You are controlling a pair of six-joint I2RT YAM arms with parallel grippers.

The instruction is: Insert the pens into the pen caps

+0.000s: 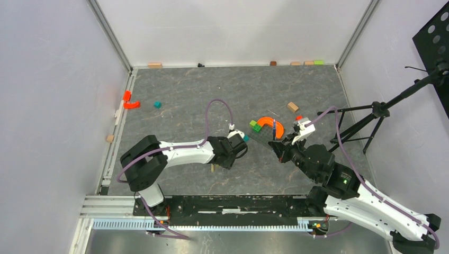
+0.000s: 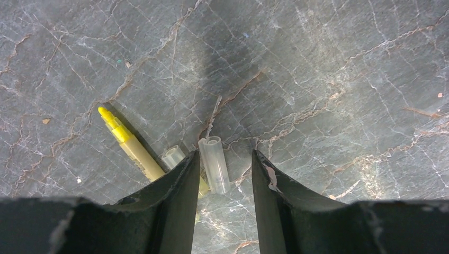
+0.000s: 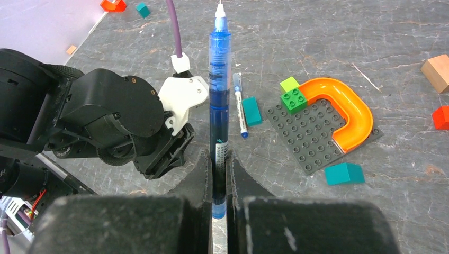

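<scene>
Right wrist | right fingers (image 3: 198, 180) clamp blue pen (image 3: 219, 79), tip outward | left fingers (image 2: 174, 185) open by cap (image 2: 214, 164)

2 white arms (image 1: 182, 152), black joints (image 1: 143, 168), purple cables (image 1: 218, 101), green light (image 1: 345, 181) on right.

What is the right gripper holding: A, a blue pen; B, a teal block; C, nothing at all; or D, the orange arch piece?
A: in the right wrist view the right gripper is shut on the blue pen, whose barrel sticks out beyond it.
</scene>
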